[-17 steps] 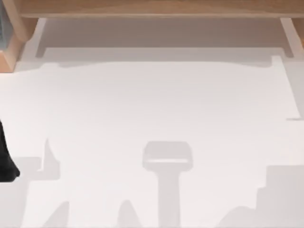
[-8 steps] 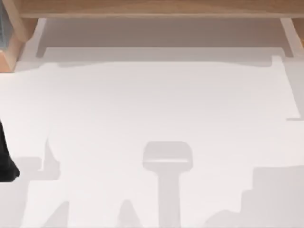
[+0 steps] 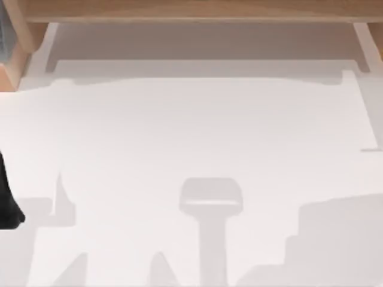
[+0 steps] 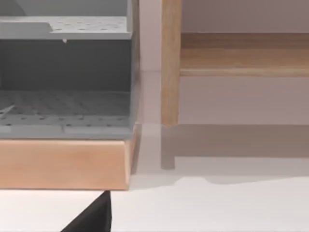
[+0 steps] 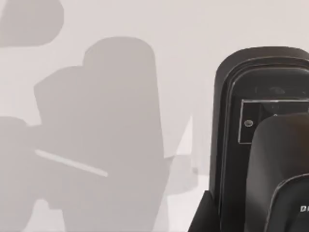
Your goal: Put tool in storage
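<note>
— Since a second ago, what has moved?

— Only the blocky shadow (image 3: 335, 239) at the lower right of the top view; it has spread leftward across the white table (image 3: 191, 131) and now reaches further towards the middle; the other shadows lie as they did.

— And the arms?

— A black shape (image 3: 7, 203) sits at the table's left edge, unchanged; I cannot tell how the left gripper or the right gripper stands, open or closed.

— Where is the storage?

— At the far left corner; the left wrist view faces a grey perforated rack (image 4: 65, 111) set on a wooden base (image 4: 63, 164), with a wooden post (image 4: 170, 63) just beside it; a black wedge (image 4: 91, 220) pokes in near the base.

— And the tool?

— I cannot tell for sure; the right wrist view has a black rounded housing (image 5: 260, 145) with a small framed panel (image 5: 251, 123), over the white table and its grey shadows; whether that is the tool I cannot say.

— Anything along the back?

— A wooden frame (image 3: 191, 9) runs across the far edge.
</note>
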Robot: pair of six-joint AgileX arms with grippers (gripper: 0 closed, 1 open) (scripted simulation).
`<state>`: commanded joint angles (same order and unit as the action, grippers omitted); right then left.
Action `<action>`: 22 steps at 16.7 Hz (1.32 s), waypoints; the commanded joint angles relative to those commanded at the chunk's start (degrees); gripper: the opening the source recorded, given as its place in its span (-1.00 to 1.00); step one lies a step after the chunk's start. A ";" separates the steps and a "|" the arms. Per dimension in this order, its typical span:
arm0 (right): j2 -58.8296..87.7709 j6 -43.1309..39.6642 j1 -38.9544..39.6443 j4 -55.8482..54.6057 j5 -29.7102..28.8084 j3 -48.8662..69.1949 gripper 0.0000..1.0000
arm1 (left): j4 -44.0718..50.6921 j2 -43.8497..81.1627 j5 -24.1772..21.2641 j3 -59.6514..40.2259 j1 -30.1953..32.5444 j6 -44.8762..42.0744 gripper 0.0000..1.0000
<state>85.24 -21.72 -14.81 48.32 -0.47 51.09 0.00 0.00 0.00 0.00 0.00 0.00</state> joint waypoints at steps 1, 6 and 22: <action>-0.39 0.05 -0.62 0.15 -0.22 2.95 -1.00 | 0.00 0.00 0.00 0.00 0.00 0.00 1.00; 3.22 -0.42 -3.62 4.79 -0.92 26.13 -1.00 | 0.00 0.00 0.00 0.00 0.00 0.00 1.00; 63.98 2.19 -6.64 33.92 0.06 91.72 -1.00 | 0.00 0.00 0.00 0.00 0.00 0.00 1.00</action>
<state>149.22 -19.53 -21.45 82.24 -0.41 142.81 0.00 0.00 0.00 0.00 0.00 0.00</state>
